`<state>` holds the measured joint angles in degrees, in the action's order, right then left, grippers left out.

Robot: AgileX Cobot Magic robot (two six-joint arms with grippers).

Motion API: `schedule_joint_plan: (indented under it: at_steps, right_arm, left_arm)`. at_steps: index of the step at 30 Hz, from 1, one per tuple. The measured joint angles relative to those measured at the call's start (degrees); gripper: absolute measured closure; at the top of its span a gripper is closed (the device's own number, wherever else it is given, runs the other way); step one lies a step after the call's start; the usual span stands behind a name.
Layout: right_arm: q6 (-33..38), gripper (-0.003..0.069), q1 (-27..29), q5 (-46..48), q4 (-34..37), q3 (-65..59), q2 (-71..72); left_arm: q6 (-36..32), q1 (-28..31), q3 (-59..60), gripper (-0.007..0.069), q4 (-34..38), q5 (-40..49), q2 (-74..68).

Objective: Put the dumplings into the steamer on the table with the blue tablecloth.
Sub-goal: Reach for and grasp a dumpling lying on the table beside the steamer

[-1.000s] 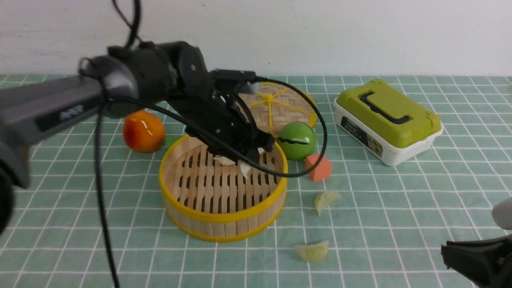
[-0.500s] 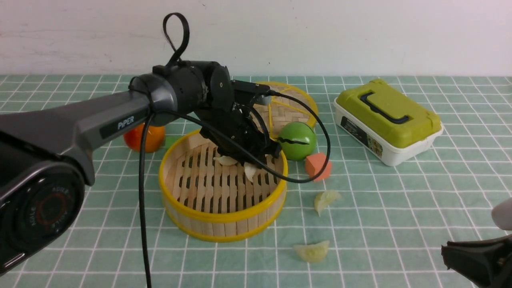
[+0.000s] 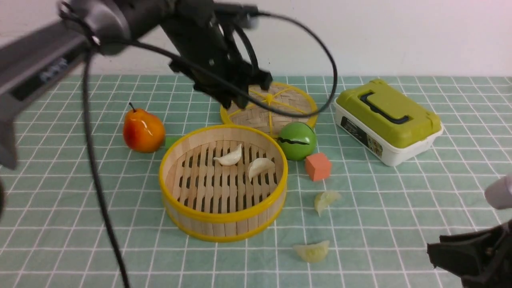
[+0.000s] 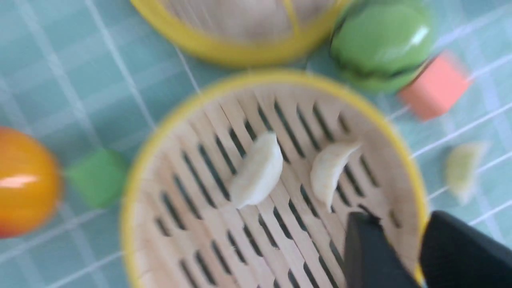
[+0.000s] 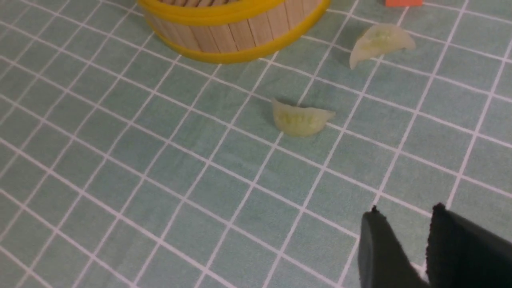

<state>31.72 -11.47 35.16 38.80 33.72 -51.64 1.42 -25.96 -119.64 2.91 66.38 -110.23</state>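
Dumplings (image 3: 230, 157), pleated white crescents, lie in slatted bamboo steamer (image 3: 222, 218); left gripper (image 4: 402, 224) and right gripper (image 5: 406, 212) slightly parted.

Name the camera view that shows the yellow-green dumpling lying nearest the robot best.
The right wrist view: the near yellow-green dumpling sits close and sharp on the tablecloth, unobstructed. The front view shows it whole but small. The left wrist view misses it; its blurred frame catches only the other yellow-green dumpling.

Table (image 3: 400, 208) holds steamer (image 3: 222, 218), woven disc (image 3: 288, 106), pear (image 3: 143, 131), ball (image 3: 297, 141), cube (image 3: 318, 166), box (image 3: 387, 120), two dumplings (image 3: 327, 199) (image 3: 311, 251)
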Motion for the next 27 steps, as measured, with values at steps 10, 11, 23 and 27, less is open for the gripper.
schedule_joint_plan:
  at_steps: [10, 11, 23, 27]
  right_arm:
    - [-2.48, 0.0384, -5.13, -5.47, 3.26, 13.14, -26.21]
    - [-2.63, 0.0382, -5.88, -6.46, 3.26, 13.92, -27.36]
    - [-8.47, 0.0277, -9.11, -19.35, 4.32, 28.3, -53.48]
    - [-8.47, 0.0279, -9.11, -21.37, 4.32, 30.12, -57.43]
  left_arm:
    - [0.06, 0.0, 16.31, 0.0639, 0.8, 4.88, 27.4]
    - [0.21, 0.0, 19.77, 0.0639, 0.54, 4.88, 29.65]
    - [9.05, 0.0, 62.99, 0.0639, -12.06, -0.89, 59.51]
    - [11.89, 0.0, 70.03, 0.0639, -16.43, -0.83, 65.77]
